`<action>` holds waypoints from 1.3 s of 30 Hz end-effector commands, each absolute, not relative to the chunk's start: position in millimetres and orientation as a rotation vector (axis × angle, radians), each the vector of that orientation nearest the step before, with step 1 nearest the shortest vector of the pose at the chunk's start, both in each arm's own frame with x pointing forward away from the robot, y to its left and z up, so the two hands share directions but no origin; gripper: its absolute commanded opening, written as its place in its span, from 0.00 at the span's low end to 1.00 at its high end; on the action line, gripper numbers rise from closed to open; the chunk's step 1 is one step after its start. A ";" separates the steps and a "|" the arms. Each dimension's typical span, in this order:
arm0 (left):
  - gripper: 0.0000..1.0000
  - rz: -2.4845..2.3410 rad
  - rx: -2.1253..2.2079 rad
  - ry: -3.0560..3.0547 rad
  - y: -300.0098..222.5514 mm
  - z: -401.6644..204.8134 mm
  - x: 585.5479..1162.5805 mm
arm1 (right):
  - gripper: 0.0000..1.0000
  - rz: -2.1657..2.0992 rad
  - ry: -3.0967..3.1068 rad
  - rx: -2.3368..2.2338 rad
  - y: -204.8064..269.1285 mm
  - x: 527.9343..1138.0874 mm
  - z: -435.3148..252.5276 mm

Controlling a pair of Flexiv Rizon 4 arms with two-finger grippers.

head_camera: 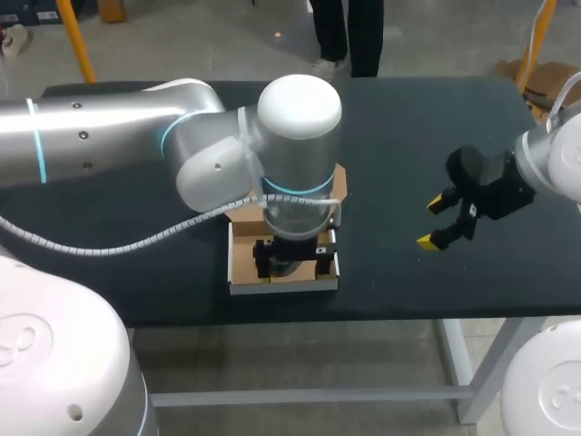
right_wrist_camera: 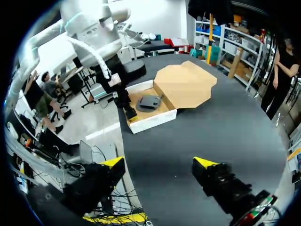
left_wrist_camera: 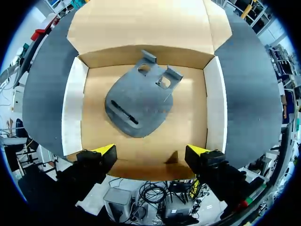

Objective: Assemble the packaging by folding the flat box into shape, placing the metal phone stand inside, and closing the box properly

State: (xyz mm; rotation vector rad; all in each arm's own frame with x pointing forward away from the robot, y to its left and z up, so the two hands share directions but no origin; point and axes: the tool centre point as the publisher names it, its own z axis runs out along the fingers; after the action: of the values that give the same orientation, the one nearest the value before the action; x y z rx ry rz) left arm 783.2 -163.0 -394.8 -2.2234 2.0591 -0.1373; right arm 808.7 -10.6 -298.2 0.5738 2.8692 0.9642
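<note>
Left gripper [left_wrist_camera: 150,151] hangs spread above dark grey stand [left_wrist_camera: 138,106] in box [left_wrist_camera: 214,108].

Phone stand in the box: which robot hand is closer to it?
Left. The left gripper hangs open over the box, the phone stand just ahead of it. The right gripper is off beside the box, over the table.

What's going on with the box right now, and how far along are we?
The box is folded into shape and sits on the table with the metal phone stand lying inside it. Its lid is open, laid back flat beyond the box, so closing is not yet done. The left gripper hangs open at the box's near wall, holding nothing. The right gripper is open too, off to the side over bare table.
</note>
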 end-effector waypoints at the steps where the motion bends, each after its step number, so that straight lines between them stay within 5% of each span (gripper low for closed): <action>1: 1.00 -0.222 -2.208 2.050 -157.0 -368.5 778.4 | 1.00 0.973 2.869 0.570 -12.3 808.2 -297.4; 39: 1.00 -0.854 -1.678 2.606 -58.2 -265.7 859.6 | 1.00 0.973 2.869 0.570 -12.3 808.2 -297.4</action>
State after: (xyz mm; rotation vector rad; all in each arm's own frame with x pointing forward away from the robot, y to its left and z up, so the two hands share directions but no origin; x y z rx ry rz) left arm 853.7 -70.3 -268.0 -1.6782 2.5055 -0.7030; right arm 808.7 -10.5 -298.3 0.5739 2.8692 0.9643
